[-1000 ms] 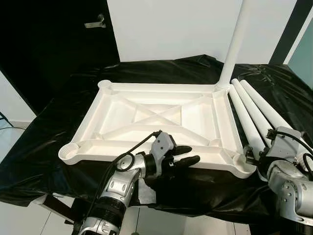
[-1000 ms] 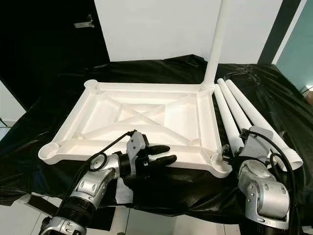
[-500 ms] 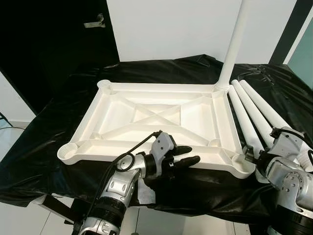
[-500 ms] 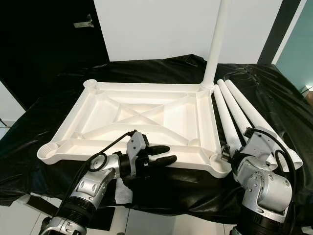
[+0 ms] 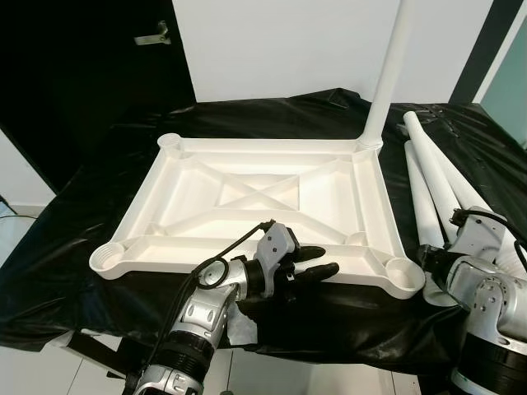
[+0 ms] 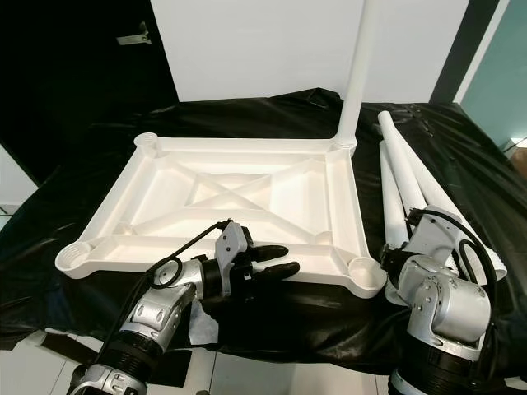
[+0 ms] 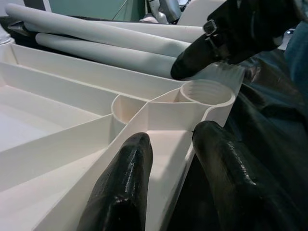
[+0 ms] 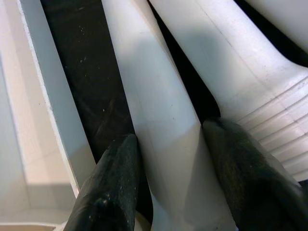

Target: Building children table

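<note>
– What colours do you see?
– A plain white upturned tabletop (image 5: 263, 197), white table legs (image 5: 428, 197), glossy black table cover (image 5: 99, 164).
– And the robot?
– Silver arms, black fingers (image 7: 120, 192), a grey wrist block (image 5: 274, 243).

Head cams down, wrist cams close

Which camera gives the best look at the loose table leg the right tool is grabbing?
The right wrist view: the white leg runs between the right tool's two black fingers, close up. The eye views show that leg lying with the other loose legs on the black sheet, its near end showing just past the tool. The left wrist view shows the legs as a distant row.
</note>
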You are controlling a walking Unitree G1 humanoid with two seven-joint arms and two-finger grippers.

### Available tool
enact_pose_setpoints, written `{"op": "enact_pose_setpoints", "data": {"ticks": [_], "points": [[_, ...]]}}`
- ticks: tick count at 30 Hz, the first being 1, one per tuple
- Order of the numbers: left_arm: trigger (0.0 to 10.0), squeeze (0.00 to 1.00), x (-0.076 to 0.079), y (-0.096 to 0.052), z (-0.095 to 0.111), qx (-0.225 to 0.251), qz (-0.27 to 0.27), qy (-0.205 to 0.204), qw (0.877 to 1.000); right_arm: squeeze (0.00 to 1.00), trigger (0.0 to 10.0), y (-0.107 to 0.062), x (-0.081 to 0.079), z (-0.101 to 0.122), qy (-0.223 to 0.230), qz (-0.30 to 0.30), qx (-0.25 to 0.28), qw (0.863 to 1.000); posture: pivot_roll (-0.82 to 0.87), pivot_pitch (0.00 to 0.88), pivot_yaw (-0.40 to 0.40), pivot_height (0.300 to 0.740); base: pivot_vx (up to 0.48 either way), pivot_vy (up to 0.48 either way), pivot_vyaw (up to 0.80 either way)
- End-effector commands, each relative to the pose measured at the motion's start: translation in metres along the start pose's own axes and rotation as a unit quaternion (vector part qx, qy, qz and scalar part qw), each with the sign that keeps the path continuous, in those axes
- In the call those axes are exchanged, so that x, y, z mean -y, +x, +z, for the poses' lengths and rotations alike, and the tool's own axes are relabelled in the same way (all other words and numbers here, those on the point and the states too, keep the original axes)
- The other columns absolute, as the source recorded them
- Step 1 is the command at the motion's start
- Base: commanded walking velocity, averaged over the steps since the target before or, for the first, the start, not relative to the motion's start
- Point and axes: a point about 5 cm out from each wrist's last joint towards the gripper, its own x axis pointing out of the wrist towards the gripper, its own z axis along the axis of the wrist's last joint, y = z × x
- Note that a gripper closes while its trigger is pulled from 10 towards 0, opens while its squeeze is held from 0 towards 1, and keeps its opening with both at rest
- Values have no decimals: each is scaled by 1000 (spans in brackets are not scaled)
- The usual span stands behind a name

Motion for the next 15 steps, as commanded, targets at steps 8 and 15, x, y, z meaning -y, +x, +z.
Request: {"op": "enact_pose_setpoints", "data": {"ticks": [8, 15], "points": [[10000, 0, -2, 1, -5, -10, 53, -1, 999, 0, 0, 19, -13, -11, 22, 0, -12, 1000, -204, 45, 52, 740, 0, 0, 0], [10000, 0, -3, 1, -4, -9, 51, 2, 999, 0, 0, 9, -64, -3, 11, 106, 53, 993, -197, 45, 55, 740, 0, 0, 0]]}}
